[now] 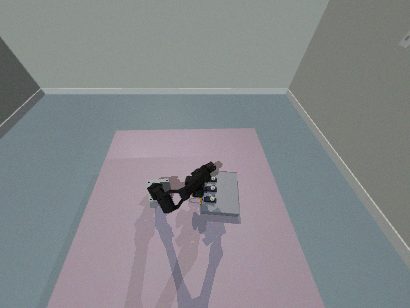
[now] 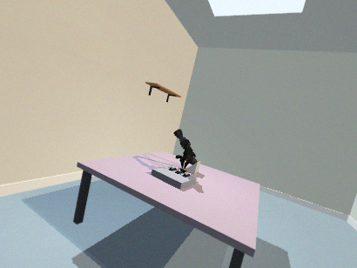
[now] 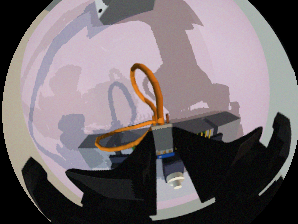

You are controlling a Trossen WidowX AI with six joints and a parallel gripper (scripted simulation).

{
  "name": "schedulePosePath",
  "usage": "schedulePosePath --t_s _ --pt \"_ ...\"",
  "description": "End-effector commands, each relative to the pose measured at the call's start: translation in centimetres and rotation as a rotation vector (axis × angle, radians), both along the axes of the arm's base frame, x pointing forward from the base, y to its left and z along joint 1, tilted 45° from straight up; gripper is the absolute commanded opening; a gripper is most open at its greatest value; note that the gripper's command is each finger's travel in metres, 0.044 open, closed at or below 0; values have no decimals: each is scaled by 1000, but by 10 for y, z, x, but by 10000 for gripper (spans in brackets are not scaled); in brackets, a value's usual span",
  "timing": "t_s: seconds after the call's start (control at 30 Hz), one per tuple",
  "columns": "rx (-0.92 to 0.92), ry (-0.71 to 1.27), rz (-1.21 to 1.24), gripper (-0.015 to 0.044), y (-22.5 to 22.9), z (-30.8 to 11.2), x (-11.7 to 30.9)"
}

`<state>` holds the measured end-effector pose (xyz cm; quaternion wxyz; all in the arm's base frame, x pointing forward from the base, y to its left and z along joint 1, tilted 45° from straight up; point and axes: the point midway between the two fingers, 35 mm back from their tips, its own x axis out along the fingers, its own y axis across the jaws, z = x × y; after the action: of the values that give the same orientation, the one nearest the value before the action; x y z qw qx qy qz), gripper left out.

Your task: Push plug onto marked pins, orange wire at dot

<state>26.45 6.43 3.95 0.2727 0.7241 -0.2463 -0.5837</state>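
Note:
The grey plug is between the fingertips of my gripper, which is shut on it. Its orange lead loops up and to the left in the wrist view. The grey holder lies on the table. A blue band shows just below the plug's lower end, with a few thin pins there; whether they enter the plug cannot be told. A dark servo with a white hub stands beyond. More yellowish pins show to the right. The dot is not discernible.
Two more dark servos with white hubs show on the holder in the top view, at its upper left edge. The white-grey arm base plate stands left of the holder. The pink table lies beneath.

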Motion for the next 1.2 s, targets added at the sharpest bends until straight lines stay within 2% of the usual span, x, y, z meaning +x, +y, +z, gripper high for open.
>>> schedulePosePath --t_s 0.0,0.27,0.5,1.17 --pt "-6 -3 1 53 -1 -3 2" --pt "-5 -3 1 262 4 1 1" --pt "-4 -2 1 440 40 39 -10" --pt "-4 -2 1 440 40 39 -10"
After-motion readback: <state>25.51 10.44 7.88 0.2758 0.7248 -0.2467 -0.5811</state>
